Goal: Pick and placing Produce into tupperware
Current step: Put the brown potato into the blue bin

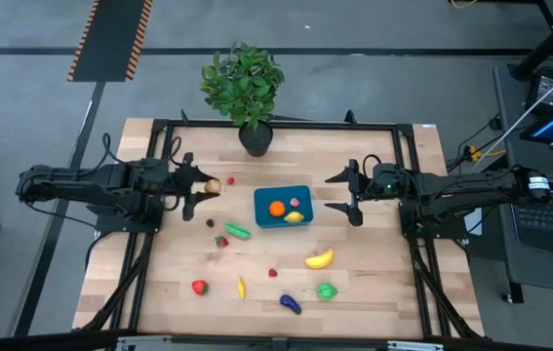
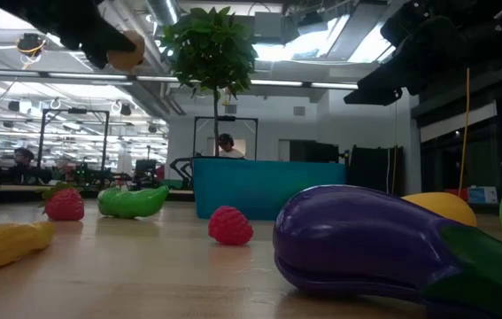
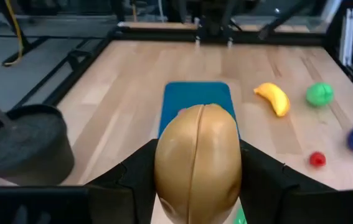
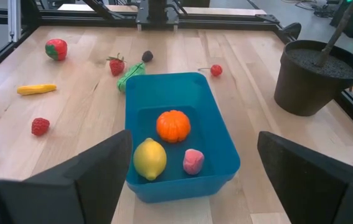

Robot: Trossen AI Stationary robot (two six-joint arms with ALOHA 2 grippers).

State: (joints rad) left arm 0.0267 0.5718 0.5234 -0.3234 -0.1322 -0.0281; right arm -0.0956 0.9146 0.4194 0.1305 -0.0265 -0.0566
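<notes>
**Carry potato to tub, release low**

Left gripper point(image 1: 198, 191) fingers clamp a tan potato point(image 1: 213, 184) above the desk point(image 1: 374, 283), left of the teal tub point(image 1: 282, 207). Move it over the tub's free space, clear of the orange point(image 4: 173, 125), then let go. Right gripper point(image 1: 352, 192) waits beside the tub, fingers spread.
</notes>
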